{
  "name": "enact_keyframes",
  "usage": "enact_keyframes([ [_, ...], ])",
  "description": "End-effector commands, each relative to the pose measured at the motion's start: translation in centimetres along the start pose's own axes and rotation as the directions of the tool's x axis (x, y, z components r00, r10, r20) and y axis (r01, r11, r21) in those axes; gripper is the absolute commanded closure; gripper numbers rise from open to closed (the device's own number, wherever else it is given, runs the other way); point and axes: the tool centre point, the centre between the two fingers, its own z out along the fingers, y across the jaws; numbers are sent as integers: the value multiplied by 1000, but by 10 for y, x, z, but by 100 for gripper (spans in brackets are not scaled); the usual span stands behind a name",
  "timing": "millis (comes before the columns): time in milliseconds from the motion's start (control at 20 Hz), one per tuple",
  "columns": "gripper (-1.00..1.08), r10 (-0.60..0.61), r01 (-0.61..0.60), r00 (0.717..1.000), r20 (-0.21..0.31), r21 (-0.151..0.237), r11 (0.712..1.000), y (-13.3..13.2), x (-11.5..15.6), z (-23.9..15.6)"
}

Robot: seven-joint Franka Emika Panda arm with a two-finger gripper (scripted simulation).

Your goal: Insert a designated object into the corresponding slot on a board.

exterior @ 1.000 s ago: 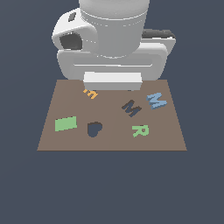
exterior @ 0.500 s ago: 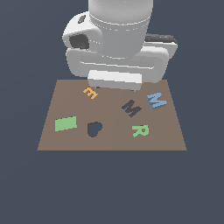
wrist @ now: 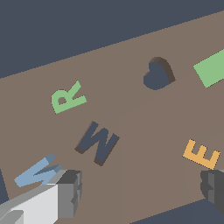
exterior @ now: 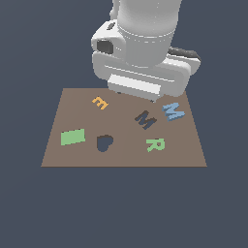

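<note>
Nearest the wrist camera, the gripper (wrist: 140, 192) has its fingers spread wide and empty; one fingertip (wrist: 70, 192) stands just beside the light blue M block (wrist: 37, 172). The block lies flat on the brown board (exterior: 121, 157), near its edge at the exterior view's right, close to but apart from the dark M-shaped slot (wrist: 97, 143). It appears rigid, thin and probably light; a grip across its outer straight legs seems best, as its smooth faces may slip. Farther off lie the green R (wrist: 67, 97), orange E (wrist: 201, 154), heart-shaped recess (wrist: 156, 74) and green rectangle (wrist: 212, 68).
</note>
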Motion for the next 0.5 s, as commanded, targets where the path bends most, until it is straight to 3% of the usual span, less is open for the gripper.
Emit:
enact_keyframes([
  [0,-92,68,-68,998,2,-1,998,-6,-9,7],
  [200,-92,186,-186,982,6,-3,983,-19,-22,18],
  [450,-92,332,-332,943,10,-5,943,-37,-37,33],
])
